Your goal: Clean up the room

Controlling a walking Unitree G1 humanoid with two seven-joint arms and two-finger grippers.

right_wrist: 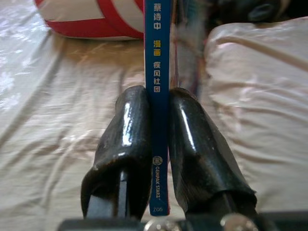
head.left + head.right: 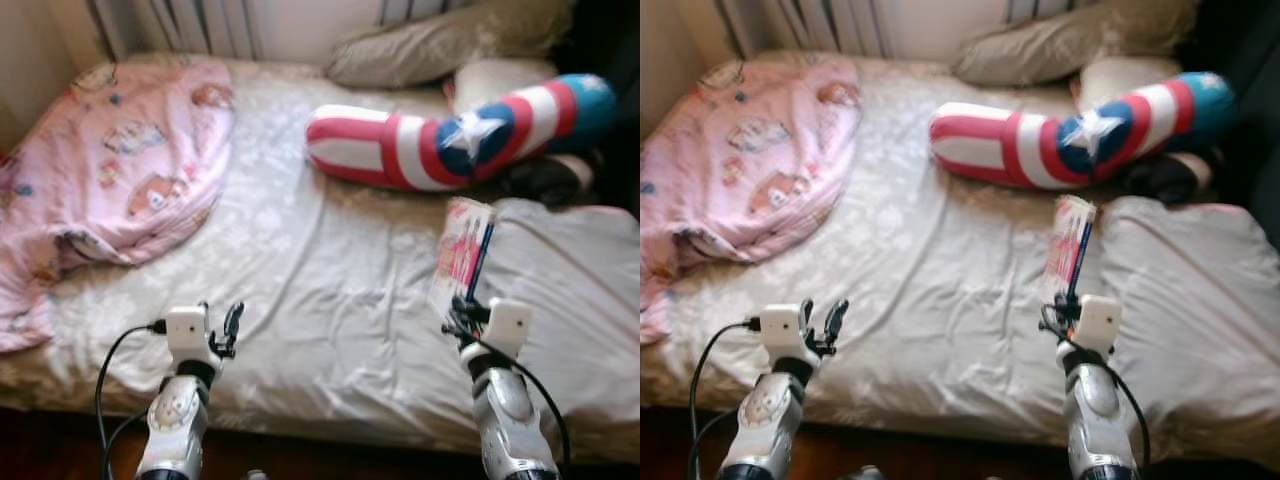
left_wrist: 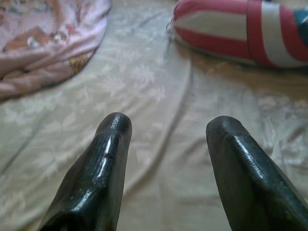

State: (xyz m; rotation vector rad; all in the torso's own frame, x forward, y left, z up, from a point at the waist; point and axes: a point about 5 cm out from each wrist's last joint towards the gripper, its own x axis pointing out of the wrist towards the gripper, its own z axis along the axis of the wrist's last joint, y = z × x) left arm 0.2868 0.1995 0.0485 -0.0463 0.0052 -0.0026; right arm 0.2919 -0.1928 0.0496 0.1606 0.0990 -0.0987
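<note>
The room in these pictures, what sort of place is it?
Most likely a bedroom, perhaps a child's. A bed with a pale patterned sheet fills the scene, with a pink cartoon-print quilt, a pillow and a stars-and-stripes bolster cushion on it. The right gripper holds a book.

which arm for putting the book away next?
Right. Its claw is already shut on the thin blue-spined book, held upright over the bed. The left claw is open and empty.

Both eye views are looking down from the head across the bed point(image 2: 300, 260). Each wrist view is peering close along its own fingers at the sheet, sharing the striped cushion point(image 3: 240, 33).
</note>
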